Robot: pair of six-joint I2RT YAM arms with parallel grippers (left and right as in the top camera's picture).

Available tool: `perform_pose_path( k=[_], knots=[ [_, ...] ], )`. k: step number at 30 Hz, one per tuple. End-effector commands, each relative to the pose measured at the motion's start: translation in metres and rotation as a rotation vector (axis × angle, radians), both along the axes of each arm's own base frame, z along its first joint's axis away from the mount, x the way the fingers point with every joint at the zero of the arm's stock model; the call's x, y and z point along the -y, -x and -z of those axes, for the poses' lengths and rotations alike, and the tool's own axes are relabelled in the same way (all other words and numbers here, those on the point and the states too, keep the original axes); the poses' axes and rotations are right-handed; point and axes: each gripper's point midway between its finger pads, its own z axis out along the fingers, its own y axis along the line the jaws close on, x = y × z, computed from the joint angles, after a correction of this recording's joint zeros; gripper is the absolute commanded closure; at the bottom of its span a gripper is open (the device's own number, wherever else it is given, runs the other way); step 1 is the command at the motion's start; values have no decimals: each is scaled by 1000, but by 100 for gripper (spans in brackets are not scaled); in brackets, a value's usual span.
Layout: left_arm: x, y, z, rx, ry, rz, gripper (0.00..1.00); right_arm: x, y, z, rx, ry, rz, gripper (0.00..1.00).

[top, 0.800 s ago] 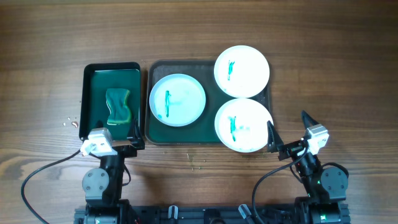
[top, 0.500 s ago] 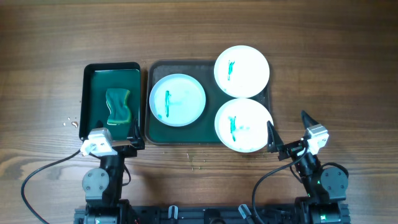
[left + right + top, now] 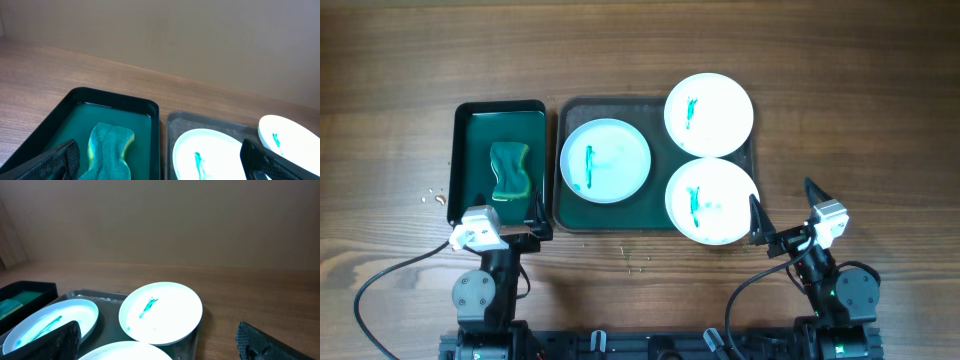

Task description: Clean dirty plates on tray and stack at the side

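Table point(image 3: 650, 40): wooden, mid-brown, its grain running left to right across my whole reach; matte surface under soft, even light. Wall point(image 3: 200, 35): plain beige-tan, rising straight behind the table's far edge, as seen from both my wrists. Paler strip point(image 3: 9, 235): slanted, at the far left of my right wrist's view; I cannot tell what it is. Crumbs point(image 3: 430, 197): a few pale specks on the wood to my left.

— Where's the large dark green rectangular tray point(image 3: 620, 215)?
— Frame centre, with three round white plates point(image 3: 605, 160) on it: one left, two right.
— And left of it?
— A narrow black-rimmed tray point(image 3: 470, 140), just beside, with a green wavy sponge point(image 3: 510, 170) in it.
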Motion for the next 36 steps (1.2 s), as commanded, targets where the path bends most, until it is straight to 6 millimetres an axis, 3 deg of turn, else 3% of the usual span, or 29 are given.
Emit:
perform_pose_path(
  k=[1, 31, 36],
  knots=[
    [1, 0, 0, 4, 7, 6, 0, -2, 1, -1, 8, 2, -12, 0],
    [1, 0, -6, 31, 7, 7, 0, -2, 1, -1, 10, 8, -11, 0],
    [24, 1, -3, 16, 16, 142, 0, -3, 1, -1, 7, -2, -18, 0]
  ],
)
